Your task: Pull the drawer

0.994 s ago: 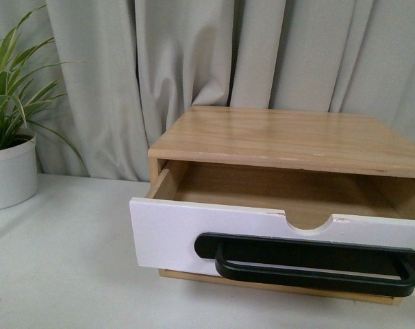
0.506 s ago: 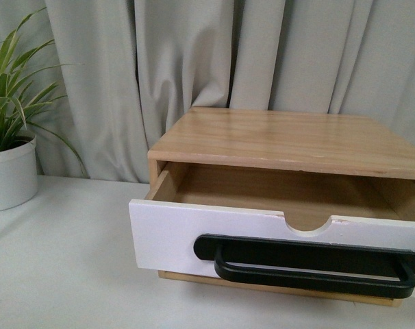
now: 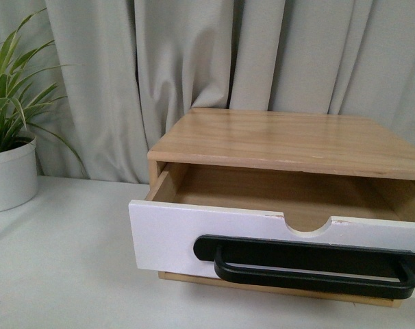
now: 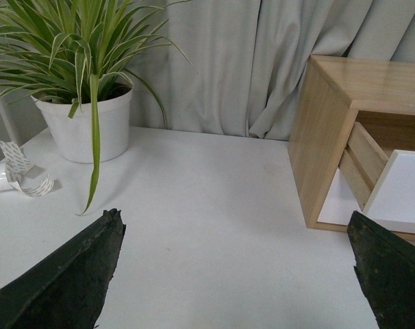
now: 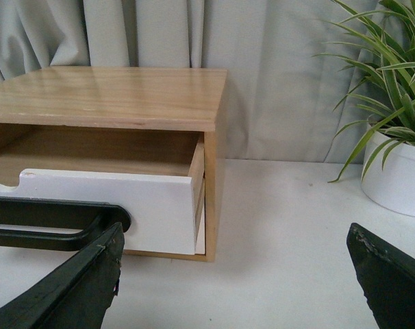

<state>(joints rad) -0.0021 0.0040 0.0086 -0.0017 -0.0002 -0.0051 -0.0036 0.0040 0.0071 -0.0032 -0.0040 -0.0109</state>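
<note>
One drawer (image 3: 194, 236) stands pulled part-way out of a light wood cabinet (image 3: 290, 140) on the white table (image 3: 64, 274); its white front sits forward of the cabinet body, showing the pale wood inside behind it. A long black bar handle (image 3: 310, 266) runs across the lower front, and a half-round notch (image 3: 309, 223) is cut into the upper edge. In the right wrist view the drawer (image 5: 125, 199) shows from its other end, with the handle (image 5: 50, 223) reaching towards the camera side. The right gripper (image 5: 235, 281) hangs near that front with its dark fingers (image 5: 70, 288) spread wide, holding nothing and touching nothing. The left gripper (image 4: 238, 274) is likewise spread wide and empty, over bare table beside the cabinet (image 4: 331, 137). A potted plant (image 4: 81, 82) in a white pot stands well apart from the cabinet, with a curl of white tape (image 4: 19, 175) beside it. Another potted plant (image 5: 399, 130) stands on the cabinet's far side. A grey curtain (image 3: 194, 62) hangs behind everything.
</note>
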